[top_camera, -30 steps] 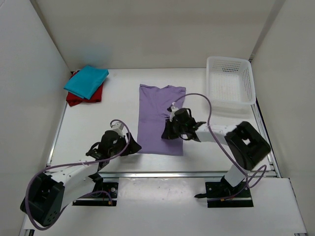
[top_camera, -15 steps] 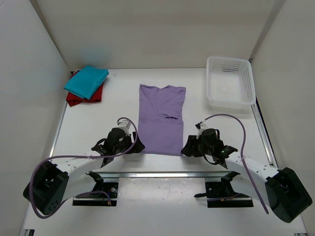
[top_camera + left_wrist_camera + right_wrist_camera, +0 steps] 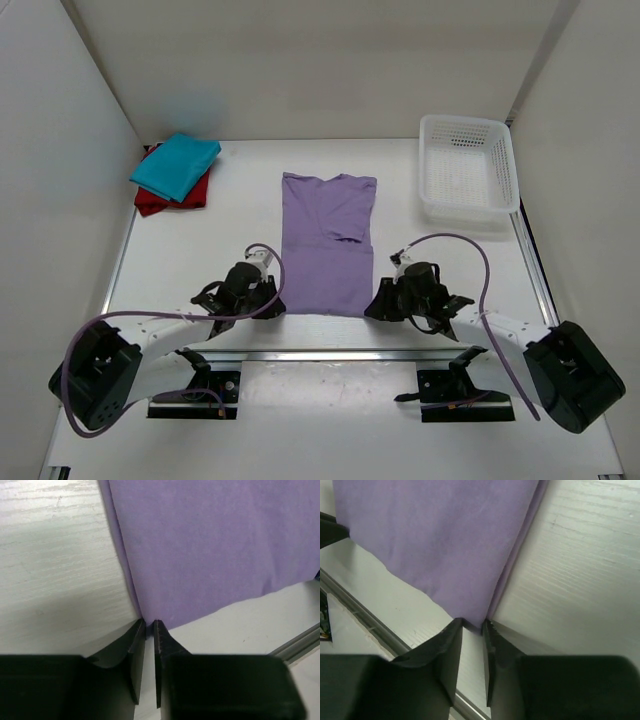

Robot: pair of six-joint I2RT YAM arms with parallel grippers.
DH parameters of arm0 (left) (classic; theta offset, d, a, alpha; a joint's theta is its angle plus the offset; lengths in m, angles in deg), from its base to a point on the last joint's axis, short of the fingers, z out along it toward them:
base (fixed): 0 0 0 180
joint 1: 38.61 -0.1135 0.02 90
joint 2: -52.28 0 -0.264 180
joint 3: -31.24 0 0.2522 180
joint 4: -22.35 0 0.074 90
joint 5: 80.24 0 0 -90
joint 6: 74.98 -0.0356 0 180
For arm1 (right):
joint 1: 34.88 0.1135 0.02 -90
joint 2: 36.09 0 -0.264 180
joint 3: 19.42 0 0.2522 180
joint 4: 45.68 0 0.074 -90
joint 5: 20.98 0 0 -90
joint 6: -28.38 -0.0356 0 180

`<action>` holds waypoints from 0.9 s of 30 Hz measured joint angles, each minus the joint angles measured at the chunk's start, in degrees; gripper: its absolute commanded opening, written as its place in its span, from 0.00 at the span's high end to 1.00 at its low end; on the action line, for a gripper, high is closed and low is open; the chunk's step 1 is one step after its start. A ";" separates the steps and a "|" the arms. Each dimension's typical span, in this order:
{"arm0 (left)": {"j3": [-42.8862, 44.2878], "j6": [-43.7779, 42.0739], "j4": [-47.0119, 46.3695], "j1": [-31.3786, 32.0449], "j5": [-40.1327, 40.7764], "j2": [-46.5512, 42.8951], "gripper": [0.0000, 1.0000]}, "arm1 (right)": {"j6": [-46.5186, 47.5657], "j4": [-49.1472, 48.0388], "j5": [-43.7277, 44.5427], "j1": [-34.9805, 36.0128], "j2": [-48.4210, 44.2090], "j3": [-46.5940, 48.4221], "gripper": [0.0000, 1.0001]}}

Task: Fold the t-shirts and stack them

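Top view: lavender shirt point(image 3: 325, 250) lies flat mid-frame, with left gripper point(image 3: 266, 300) and right gripper point(image 3: 378, 300) at its bottom corners. The teal shirt point(image 3: 176, 163) sits on the red shirt point(image 3: 150, 203) upper left. Left wrist: fingers point(image 3: 136, 645) nearly together at the lavender corner, can't tell if they've got cloth. Right wrist: same deal, narrow slit

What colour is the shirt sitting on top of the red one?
That shirt is teal-blue. The top camera shows it best.

Three t-shirts: lavender t-shirt point(image 3: 327, 250), teal t-shirt point(image 3: 176, 165), red t-shirt point(image 3: 150, 204). One mesh basket point(image 3: 469, 206). Two grippers: left gripper point(image 3: 270, 302), right gripper point(image 3: 377, 304).
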 measured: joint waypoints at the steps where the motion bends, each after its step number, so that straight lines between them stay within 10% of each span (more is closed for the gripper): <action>1: 0.00 0.17 0.04 0.07 0.04 0.13 0.80 | -0.15 -0.35 -0.09 -0.02 0.48 0.00 0.85; 7: 0.59 0.50 1.14 0.63 0.44 0.63 1.00 | -0.63 -1.73 0.15 1.42 3.06 0.66 1.00; 20: -5.14 6.58 22.91 6.56 -1.42 -27.28 1.00 | -12.20 14.91 8.46 21.99 -21.57 -4.26 0.99; 27: 14.16 2.89 30.91 -2.73 -4.13 -20.02 1.00 | -5.14 21.42 4.50 5.33 -14.71 11.78 1.00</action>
